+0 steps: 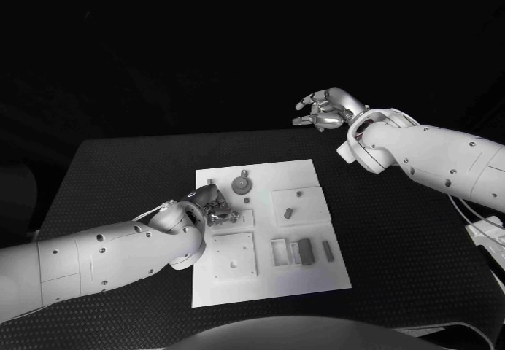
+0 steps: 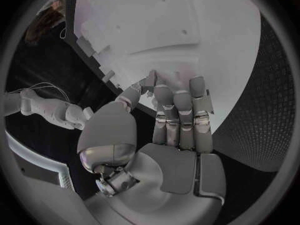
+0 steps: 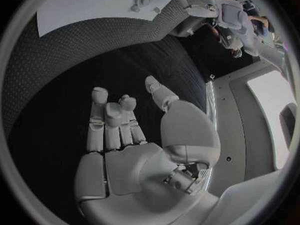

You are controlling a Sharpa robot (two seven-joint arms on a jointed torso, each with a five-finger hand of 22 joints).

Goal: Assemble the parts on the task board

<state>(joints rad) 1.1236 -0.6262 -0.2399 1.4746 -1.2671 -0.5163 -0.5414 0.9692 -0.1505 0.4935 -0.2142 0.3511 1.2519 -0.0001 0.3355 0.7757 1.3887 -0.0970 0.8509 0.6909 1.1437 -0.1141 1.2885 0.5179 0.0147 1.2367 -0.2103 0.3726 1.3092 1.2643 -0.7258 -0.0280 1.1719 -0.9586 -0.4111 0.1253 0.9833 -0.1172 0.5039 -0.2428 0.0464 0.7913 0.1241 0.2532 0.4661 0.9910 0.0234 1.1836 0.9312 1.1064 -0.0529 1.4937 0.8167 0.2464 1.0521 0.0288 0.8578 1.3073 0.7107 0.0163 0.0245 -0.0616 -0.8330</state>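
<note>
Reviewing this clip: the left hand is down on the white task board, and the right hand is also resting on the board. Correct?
Not quite. The silver left hand is indeed down on the white task board, but the silver right hand is not on it: the head view shows it raised beyond the black table's far edge, fingers apart and holding nothing.

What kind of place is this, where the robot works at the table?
Probably a robotics lab or test bench, not a home or factory line. A black table carries only a white task board with small parts laid out, and the surroundings are dark. The left robot hand rests over the board; the right robot hand is raised beyond it.
</note>
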